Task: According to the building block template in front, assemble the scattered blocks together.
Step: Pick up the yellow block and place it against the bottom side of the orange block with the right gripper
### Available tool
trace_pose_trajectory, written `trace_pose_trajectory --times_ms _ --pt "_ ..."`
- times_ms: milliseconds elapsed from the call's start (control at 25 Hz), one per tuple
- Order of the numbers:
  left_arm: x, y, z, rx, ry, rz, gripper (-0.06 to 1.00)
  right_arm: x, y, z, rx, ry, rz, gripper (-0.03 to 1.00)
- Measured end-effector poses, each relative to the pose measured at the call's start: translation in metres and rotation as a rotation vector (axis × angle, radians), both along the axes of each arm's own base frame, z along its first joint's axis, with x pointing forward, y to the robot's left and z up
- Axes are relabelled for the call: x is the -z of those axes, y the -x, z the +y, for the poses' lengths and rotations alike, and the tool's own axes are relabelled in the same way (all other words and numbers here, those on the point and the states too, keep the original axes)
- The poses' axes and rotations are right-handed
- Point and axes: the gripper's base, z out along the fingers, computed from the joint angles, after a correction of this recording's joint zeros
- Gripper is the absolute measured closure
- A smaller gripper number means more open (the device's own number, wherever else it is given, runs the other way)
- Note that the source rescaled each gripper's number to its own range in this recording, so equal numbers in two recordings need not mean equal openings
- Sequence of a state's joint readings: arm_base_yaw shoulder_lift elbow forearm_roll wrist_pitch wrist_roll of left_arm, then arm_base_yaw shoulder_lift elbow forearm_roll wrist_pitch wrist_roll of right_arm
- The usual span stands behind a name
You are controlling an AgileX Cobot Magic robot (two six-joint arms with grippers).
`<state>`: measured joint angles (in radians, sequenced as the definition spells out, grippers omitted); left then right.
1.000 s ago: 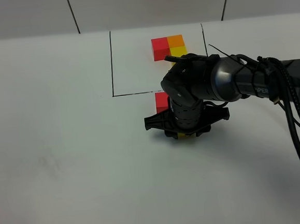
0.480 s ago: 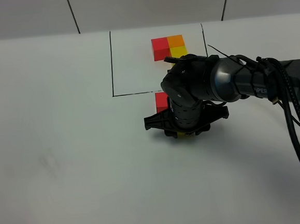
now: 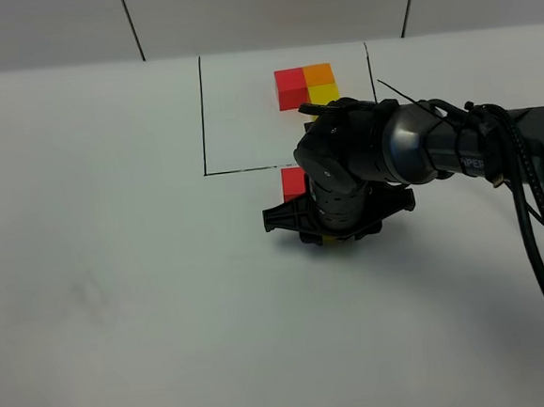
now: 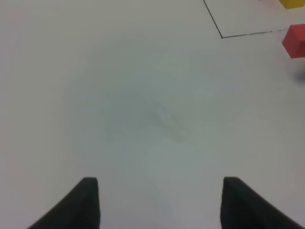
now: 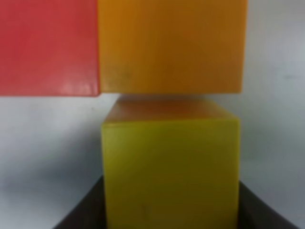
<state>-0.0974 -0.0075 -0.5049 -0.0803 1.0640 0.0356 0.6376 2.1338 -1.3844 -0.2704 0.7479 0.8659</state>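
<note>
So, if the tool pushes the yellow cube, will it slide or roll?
The yellow cube would probably slide, not roll: its faces look flat and its edges square. It seems rigid, keeping its shape between the right tool's jaws. Its smooth surface may slip if the grip is loose.

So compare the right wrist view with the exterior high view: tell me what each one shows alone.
Only the right wrist view: the orange cube beside the red cube, and the yellow cube whole, between the right gripper's dark jaws. Only the exterior high view: the template inside its black lines, and the right arm. Both: the red cube and the table.
</note>
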Motion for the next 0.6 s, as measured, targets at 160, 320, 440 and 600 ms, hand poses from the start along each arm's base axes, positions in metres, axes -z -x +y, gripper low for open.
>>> trace_pose_trajectory --times_ms 160,320,440,600 --pt "0.0 0.0 0.0 0.0 0.0 0.0 0.72 0.0003 -0.0007 -0.0002 -0.002 0.0 -0.005 0.72" --pt "0.0 0.0 0.0 0.0 0.0 0.0 0.72 0.0002 -0.0013 -0.0001 -0.006 0.0 -0.012 0.72" --pt "0.0 0.0 0.0 0.0 0.0 0.0 0.72 0.0 -0.0019 0.0 -0.011 0.0 -0.018 0.72" --pt "0.0 0.0 0.0 0.0 0.0 0.0 0.72 -0.0001 -0.0022 0.0 -0.013 0.001 -0.021 0.72"
